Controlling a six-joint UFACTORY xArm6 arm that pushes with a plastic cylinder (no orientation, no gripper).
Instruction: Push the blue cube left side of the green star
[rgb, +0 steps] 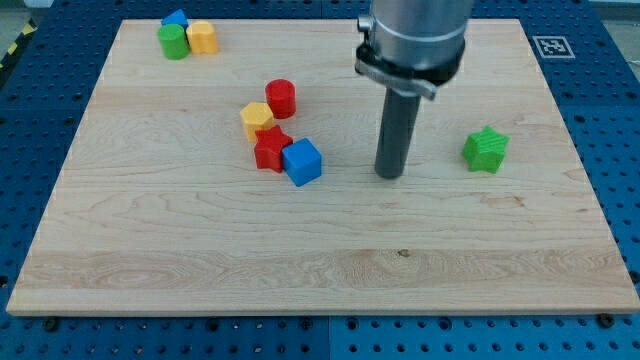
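**Q.** What lay nearest the camera?

**A.** The bare front edge of the bench (320, 300), with nothing resting on it. The first object behind that edge was the blue cube (302, 162), taken here as the landmark.

**Q.** Where did the other things stand relative to the cube?

**A.** My tip (389, 175) rested on the bench toward the view's right of the cube, at about the same depth and apart from it. The green star (486, 149) stood further to the view's right, beyond the tip and well apart from the cube. A red block (270, 148) touched the cube on its view-left side; a yellow block (257, 119) and a red cylinder (281, 97) sat just behind that. Far off at the view's upper left were a green block (174, 42), a yellow block (202, 37) and a small blue block (176, 18), packed together.

**Q.** What was the state of the hand?

**A.** There was no hand to be apart or together: the arm ended in a plain rod, clamped on nothing and touching no block.

**Q.** Which relation did the coming move turn on?

**A.** The tip stood between cube and star. Judged from this, the cube had to travel toward the view's right, so the tip probably needed to pass round to the cube's view-left side, where the red block crowded it.
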